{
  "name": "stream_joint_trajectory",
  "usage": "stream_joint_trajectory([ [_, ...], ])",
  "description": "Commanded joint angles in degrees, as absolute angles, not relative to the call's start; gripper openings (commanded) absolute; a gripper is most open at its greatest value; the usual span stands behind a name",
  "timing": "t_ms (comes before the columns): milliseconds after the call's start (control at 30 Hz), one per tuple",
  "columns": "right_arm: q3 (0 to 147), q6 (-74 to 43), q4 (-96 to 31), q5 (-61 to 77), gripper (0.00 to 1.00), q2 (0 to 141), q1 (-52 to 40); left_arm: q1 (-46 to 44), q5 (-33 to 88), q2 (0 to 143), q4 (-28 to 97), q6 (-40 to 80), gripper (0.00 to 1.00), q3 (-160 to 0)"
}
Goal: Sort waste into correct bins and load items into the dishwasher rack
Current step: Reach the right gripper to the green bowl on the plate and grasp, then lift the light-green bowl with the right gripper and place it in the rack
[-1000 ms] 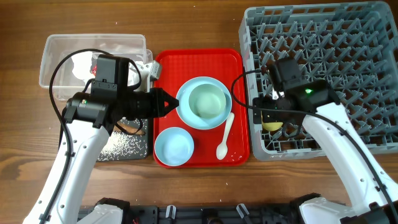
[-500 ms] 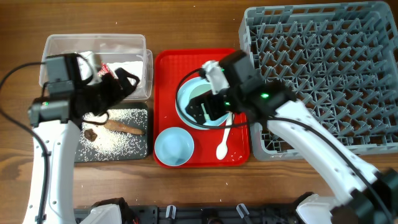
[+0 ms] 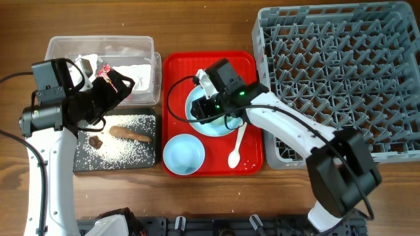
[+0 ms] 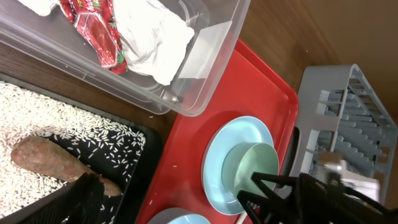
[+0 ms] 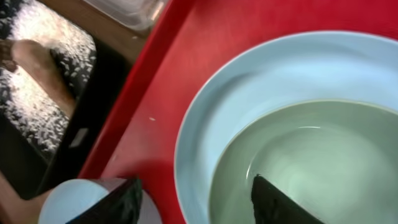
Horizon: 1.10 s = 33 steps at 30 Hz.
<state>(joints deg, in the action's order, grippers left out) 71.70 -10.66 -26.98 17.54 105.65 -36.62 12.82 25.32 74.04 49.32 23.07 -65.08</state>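
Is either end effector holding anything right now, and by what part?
Left end effector: open, empty. Right end effector straddles the rim of the bowl, one jaw inside; grip cannot be told.

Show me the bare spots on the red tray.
Bare: the tray's far left corner beside the tub, and the gap between the front bowl and the spoon. Crowded: the middle, where the right hand straddles the bowl on the plate.
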Motion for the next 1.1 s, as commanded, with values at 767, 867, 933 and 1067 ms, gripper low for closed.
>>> stream_joint_trajectory([
  [767,70.74,-10.63,-26.09,10.94,0.33,110.02,-36.91,13.15,25.17,74.26,49.34,23.40,1.00,-64.73],
  [867,70.74,-10.66,-26.15,11.00,0.33,110.91,-36.91,13.15,25.17,74.26,49.32,23.40,1.00,-64.73],
  [933,70.74,-10.68,-25.96,11.18,0.33,111.18,-36.91,13.15,25.17,74.26,49.32,23.40,1.00,-64.73],
  [1067,70.74,-10.63,-26.46,11.16,0.33,111.18,-36.91,13.15,25.17,74.26,49.32,23.40,1.00,-64.73],
])
